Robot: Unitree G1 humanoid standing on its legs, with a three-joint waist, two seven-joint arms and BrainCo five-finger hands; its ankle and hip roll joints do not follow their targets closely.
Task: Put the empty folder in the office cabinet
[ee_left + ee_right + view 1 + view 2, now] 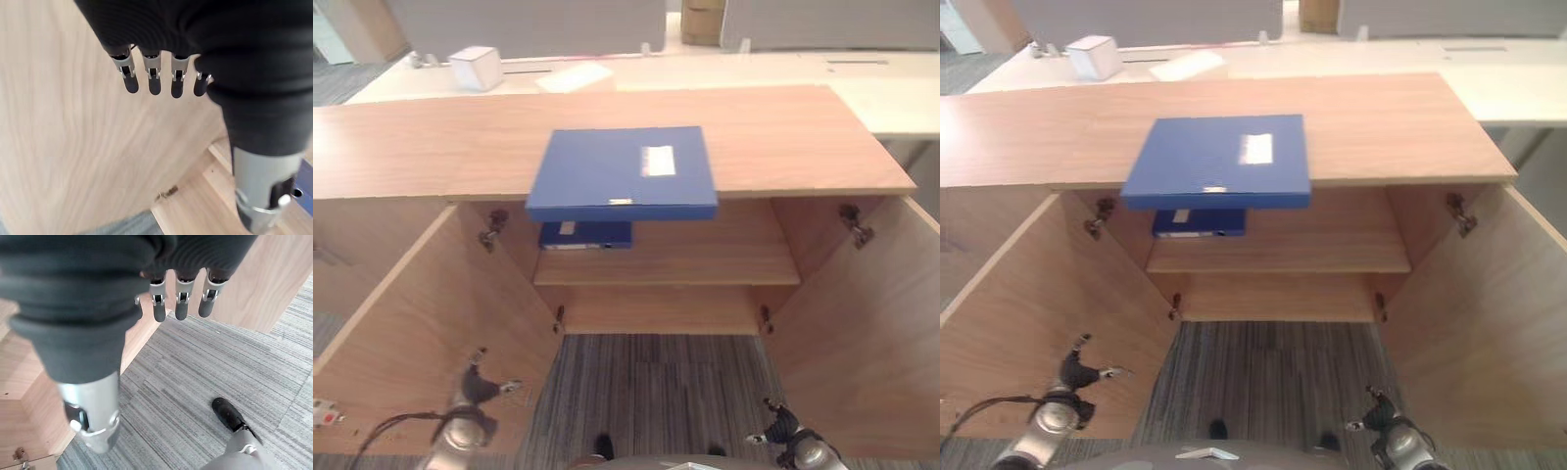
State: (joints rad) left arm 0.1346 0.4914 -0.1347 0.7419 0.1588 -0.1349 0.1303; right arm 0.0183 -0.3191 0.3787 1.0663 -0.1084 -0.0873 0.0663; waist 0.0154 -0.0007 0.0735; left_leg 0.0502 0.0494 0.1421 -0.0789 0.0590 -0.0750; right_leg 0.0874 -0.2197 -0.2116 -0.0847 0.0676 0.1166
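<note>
Head view: blue folder (pixel 622 172) flat on the cabinet (pixel 783 147) top, near edge overhanging the open front; second folder (pixel 585 234) on the left of the shelf (pixel 705 259) inside; both doors (pixel 396 333) swung open; white box (pixel 476 68) far left on the desk behind.
Left wrist view: left hand (pixel 156 78) near the left door, fingers straight, released, holding nothing.
Right wrist view: right hand (pixel 181 298) over grey carpet (pixel 195 377), fingers relaxed, empty.
</note>
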